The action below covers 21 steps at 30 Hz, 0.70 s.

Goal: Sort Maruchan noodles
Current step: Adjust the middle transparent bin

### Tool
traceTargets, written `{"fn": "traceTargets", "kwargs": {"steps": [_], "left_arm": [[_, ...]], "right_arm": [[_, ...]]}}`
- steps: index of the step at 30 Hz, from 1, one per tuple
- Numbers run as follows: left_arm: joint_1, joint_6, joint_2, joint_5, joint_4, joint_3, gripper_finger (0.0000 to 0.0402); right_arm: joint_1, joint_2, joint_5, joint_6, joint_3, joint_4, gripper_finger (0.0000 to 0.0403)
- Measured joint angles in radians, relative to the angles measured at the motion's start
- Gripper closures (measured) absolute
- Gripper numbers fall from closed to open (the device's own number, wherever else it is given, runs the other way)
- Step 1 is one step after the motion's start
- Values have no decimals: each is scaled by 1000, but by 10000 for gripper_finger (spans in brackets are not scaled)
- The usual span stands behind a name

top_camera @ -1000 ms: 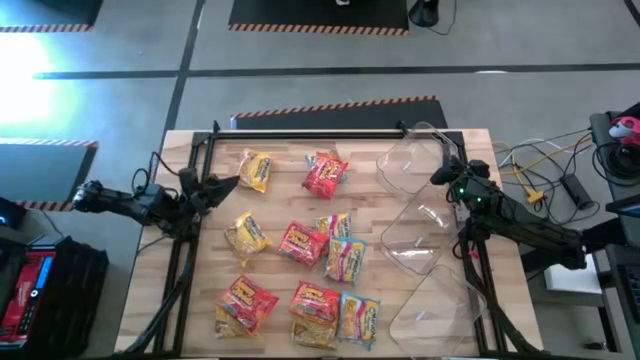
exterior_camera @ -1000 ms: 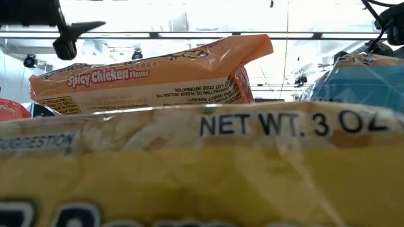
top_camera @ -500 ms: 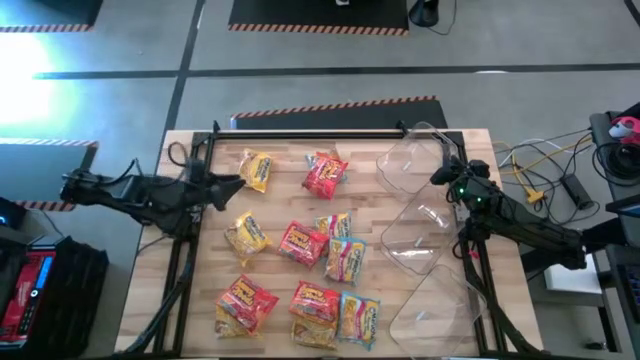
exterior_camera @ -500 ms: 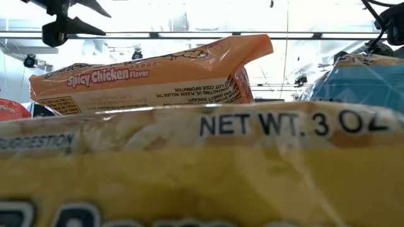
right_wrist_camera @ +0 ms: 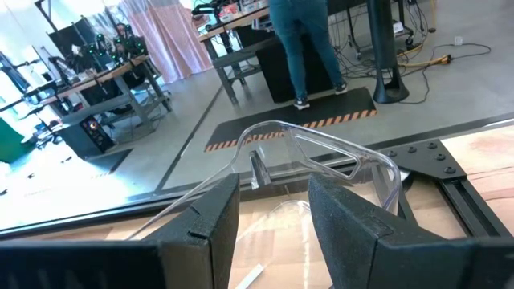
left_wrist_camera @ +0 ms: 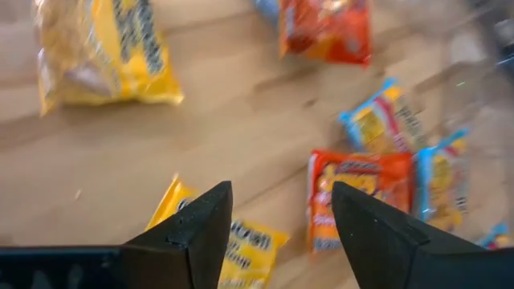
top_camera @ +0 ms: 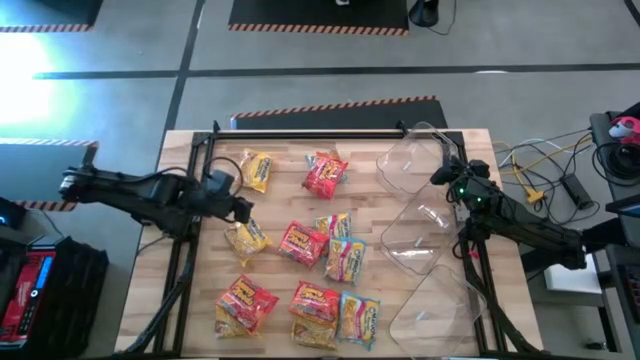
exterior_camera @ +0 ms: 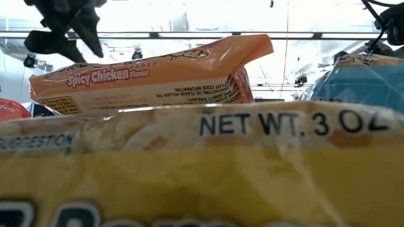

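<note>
Several Maruchan noodle packets lie flat on the wooden table [top_camera: 200, 300]: yellow ones [top_camera: 256, 170] [top_camera: 247, 238], red ones [top_camera: 325, 175] [top_camera: 300, 243] [top_camera: 245, 303] [top_camera: 315, 302], and blue-and-yellow ones [top_camera: 335, 225] [top_camera: 346, 260] [top_camera: 360, 320]. My left gripper [top_camera: 238, 206] [left_wrist_camera: 277, 233] is open and hangs tipped downward well above the left-middle yellow packet [left_wrist_camera: 241, 249], touching nothing. My right gripper [top_camera: 438, 176] [right_wrist_camera: 273, 229] waits open at the table's right, in front of a clear tub's rim [right_wrist_camera: 321, 152].
Three clear plastic tubs [top_camera: 412, 160] [top_camera: 430, 232] [top_camera: 440, 300] stand along the table's right side. A black frame rail [top_camera: 310, 133] runs along the far edge. In the low view, a yellow packet [exterior_camera: 202, 164] fills the foreground. A person [right_wrist_camera: 305, 48] stands in the room beyond.
My left gripper has come down lower over the left part of the table. It has tipped from pointing level to slanting down over the left-middle yellow packet. The packets have not moved.
</note>
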Motion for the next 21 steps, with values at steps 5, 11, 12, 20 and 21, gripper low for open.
{"fn": "traceTargets", "kwargs": {"steps": [5, 11, 12, 20, 21], "left_arm": [[33, -22, 32, 139, -42, -16, 168], [55, -29, 81, 254, -42, -68, 116], [55, -29, 87, 266, -41, -74, 109], [55, -33, 94, 356, -55, -140, 85], [55, -33, 93, 364, -61, -151, 87]], "right_arm": [[0, 0, 0, 0, 0, 0, 264], [0, 0, 0, 0, 0, 0, 264], [0, 0, 0, 0, 0, 0, 264], [0, 0, 0, 0, 0, 0, 264], [0, 0, 0, 0, 0, 0, 264]]}}
